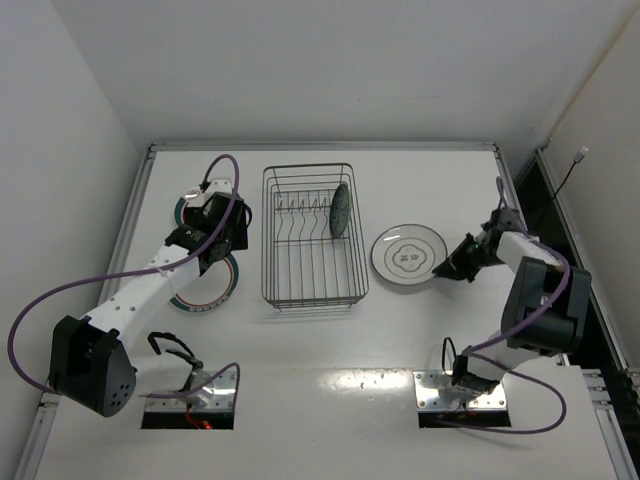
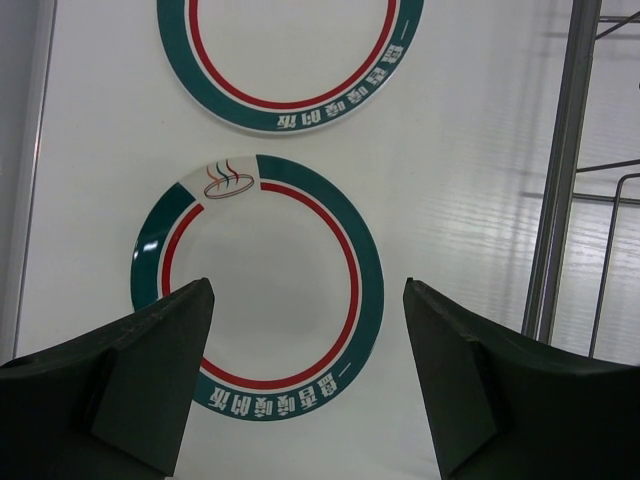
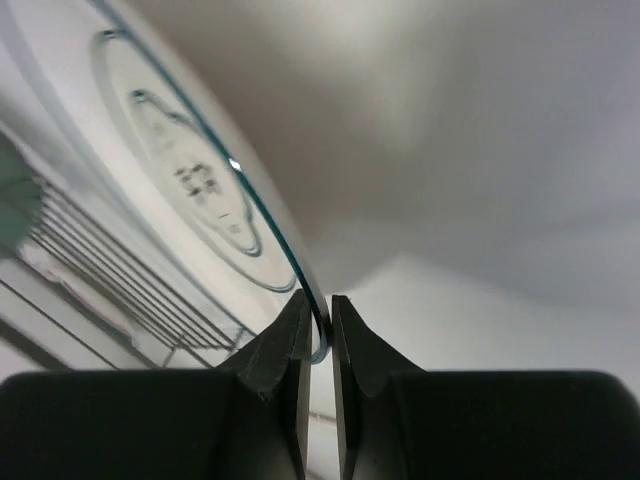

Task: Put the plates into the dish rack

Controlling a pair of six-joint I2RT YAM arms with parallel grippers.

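Note:
The dark wire dish rack (image 1: pixel 312 275) stands mid-table with one dark green plate (image 1: pixel 340 209) upright between its prongs at the far right. My right gripper (image 1: pixel 443 268) is shut on the rim of a white plate (image 1: pixel 407 255), right of the rack; the right wrist view shows its fingers pinching the plate's edge (image 3: pixel 262 232). Two teal-and-red banded plates lie flat left of the rack: one (image 2: pixel 258 288) under my open left gripper (image 2: pixel 308 375), the other (image 2: pixel 290 60) beyond it. In the top view the left arm (image 1: pixel 207 228) covers most of the far one and part of the near one.
The rack's side wires (image 2: pixel 565 170) run along the right of the left wrist view, close to the banded plates. A raised rail (image 1: pixel 130 215) edges the table's left side, and white walls enclose the far side.

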